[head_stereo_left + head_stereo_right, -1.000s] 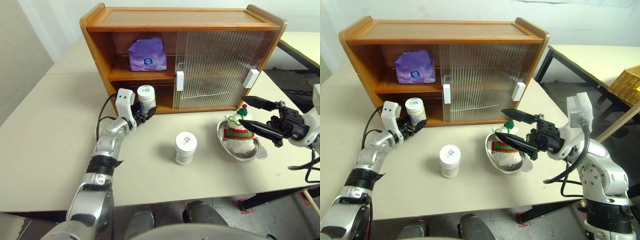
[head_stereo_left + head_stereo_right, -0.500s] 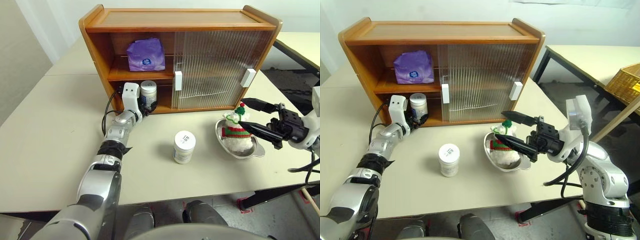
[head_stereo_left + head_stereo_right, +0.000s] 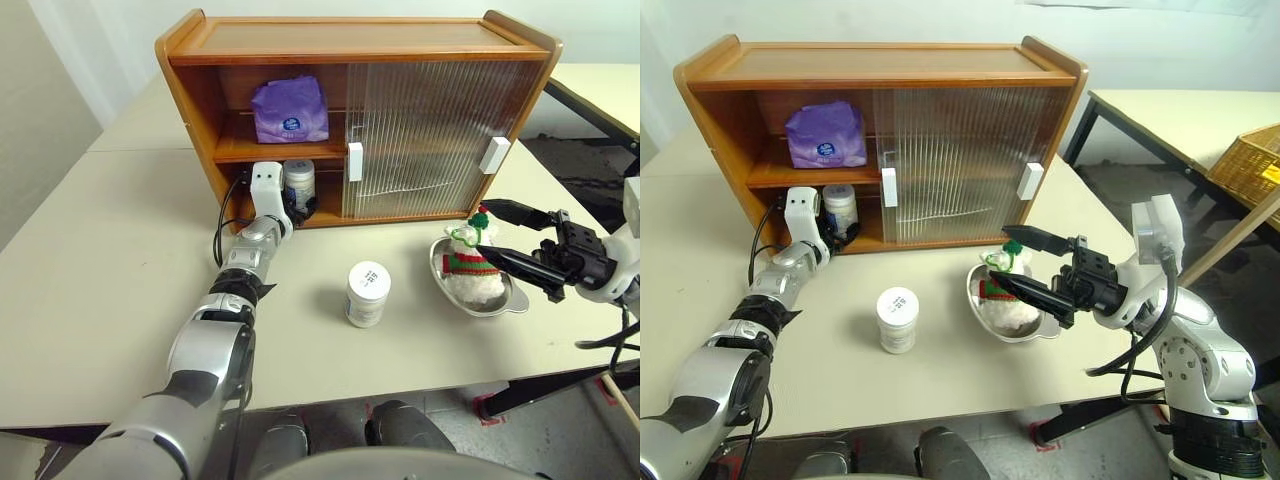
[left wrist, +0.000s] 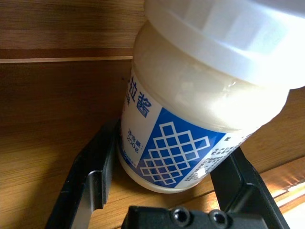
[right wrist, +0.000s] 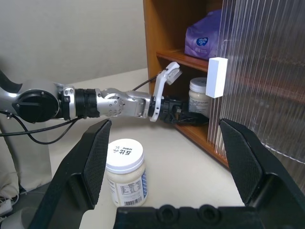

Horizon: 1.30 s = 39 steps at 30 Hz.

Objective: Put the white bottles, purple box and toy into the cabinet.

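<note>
Nearest, one white bottle (image 3: 367, 293) stands upright on the table (image 3: 110, 260), with the toy (image 3: 472, 264) in a metal dish (image 3: 505, 300) beside the spread-fingered right gripper (image 3: 500, 238). Farther back, the left gripper (image 4: 162, 191) clasps the second white bottle (image 3: 298, 184) on the cabinet (image 3: 350, 40)'s lower shelf, below the purple box (image 3: 290, 108), just left of the ribbed sliding door (image 3: 430, 135).

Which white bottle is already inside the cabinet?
The white bottle on the cabinet's lower shelf, between the left gripper's fingers. The other bottle stands on the table, untouched.
</note>
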Motion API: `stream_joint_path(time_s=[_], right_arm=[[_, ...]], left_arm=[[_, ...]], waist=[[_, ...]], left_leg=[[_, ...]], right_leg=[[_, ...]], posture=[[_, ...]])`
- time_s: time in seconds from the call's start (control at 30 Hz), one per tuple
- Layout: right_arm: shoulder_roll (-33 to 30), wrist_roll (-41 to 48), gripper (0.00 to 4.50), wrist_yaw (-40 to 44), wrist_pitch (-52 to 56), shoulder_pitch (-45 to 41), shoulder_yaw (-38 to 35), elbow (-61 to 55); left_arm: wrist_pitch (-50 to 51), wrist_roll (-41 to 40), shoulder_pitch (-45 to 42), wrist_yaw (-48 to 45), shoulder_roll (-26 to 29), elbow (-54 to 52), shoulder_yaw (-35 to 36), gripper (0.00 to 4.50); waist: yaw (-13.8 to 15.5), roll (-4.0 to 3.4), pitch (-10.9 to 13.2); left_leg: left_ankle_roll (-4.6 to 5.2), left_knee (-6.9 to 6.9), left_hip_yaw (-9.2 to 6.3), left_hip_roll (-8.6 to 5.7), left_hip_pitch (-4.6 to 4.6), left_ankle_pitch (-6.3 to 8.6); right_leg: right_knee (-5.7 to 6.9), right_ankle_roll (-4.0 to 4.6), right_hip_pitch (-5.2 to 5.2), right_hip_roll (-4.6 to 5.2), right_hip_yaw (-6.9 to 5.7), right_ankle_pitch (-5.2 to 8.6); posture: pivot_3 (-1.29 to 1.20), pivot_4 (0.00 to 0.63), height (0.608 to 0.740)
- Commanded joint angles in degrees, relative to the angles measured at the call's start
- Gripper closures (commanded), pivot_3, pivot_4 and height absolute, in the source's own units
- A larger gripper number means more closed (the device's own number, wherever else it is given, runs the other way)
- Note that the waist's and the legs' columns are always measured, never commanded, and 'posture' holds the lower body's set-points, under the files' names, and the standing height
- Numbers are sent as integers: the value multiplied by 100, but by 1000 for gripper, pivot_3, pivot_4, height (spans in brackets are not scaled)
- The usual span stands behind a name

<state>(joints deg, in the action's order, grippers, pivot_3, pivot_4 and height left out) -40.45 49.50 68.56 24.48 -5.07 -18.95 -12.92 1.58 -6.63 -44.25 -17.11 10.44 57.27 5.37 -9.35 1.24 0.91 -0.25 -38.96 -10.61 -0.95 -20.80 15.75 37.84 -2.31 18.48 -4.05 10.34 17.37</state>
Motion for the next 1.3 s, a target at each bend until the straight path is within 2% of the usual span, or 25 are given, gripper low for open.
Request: stream_joint_path(time_s=[0.03,0.1,0.13,0.2,0.73,0.77,0.8,0.9,1.17,1.2,1.3], right_arm=[[16,66,0,12,-3,50,-80,-42],[25,40,0,35,-39,53,-67,-6],[33,29,0,40,-52,54,-59,8],[43,17,0,46,-68,54,-47,24],[114,-31,0,59,-196,120,-29,52],[130,-45,0,50,-210,117,-17,58],[149,-60,0,39,-223,121,-5,50],[195,-88,0,19,-249,129,21,27],[230,-164,0,190,-383,215,110,2],[239,-176,0,212,-408,221,125,5],[306,-175,0,255,-485,265,133,15]], left_arm=[[-69,52,-46,-16,-23,157,16,1301],[-81,84,-9,-46,-8,129,-20,1301],[-76,90,16,-54,-6,97,-29,573],[-69,98,55,-66,-3,37,-44,9],[1374,-87,1733,-274,127,-3097,-121,9],[1392,-88,1806,-297,132,-3200,-140,425],[1424,-100,1880,-309,130,-3303,-147,592],[1491,-127,2014,-162,87,-3539,-96,1544],[1420,-222,2233,177,-63,-3960,47,4330],[1429,-224,2251,195,-73,-3999,47,4456],[1401,-198,2326,352,-117,-4140,63,4456]], waist=[[-3,0,0],[-4,0,0],[-5,0,0],[-8,0,0],[-75,0,0],[-74,0,0],[-74,0,0],[-72,0,0],[-63,0,0],[-63,0,0],[-63,0,0]], left_leg=[[0,0,1,0,0,0],[0,0,1,-1,-2,0],[0,-1,1,-2,-2,0],[0,-1,1,-2,-3,0],[3,3,3,-5,-5,2],[3,3,3,-5,-5,2],[3,3,3,-5,-5,2],[3,4,2,-5,-5,3],[3,3,1,-4,-5,3],[3,4,1,-4,-4,3],[3,4,1,-4,-4,3]], right_leg=[[-1,-1,0,0,0,1],[-2,-2,0,0,0,1],[-2,-2,0,0,0,0],[-2,-2,0,0,0,0],[-18,3,-1,1,0,3],[-18,4,-1,1,0,3],[-18,5,-1,1,0,2],[-18,7,0,1,1,2],[-18,12,-1,2,1,0],[-18,12,-1,2,1,0],[-18,13,0,2,1,0]], posture=[[-245,0,740],[-245,0,740],[-245,0,740],[-245,0,740],[-240,0,740],[-240,0,740],[-240,0,740],[-240,0,740],[-232,0,740],[-232,0,740],[-232,0,740]])
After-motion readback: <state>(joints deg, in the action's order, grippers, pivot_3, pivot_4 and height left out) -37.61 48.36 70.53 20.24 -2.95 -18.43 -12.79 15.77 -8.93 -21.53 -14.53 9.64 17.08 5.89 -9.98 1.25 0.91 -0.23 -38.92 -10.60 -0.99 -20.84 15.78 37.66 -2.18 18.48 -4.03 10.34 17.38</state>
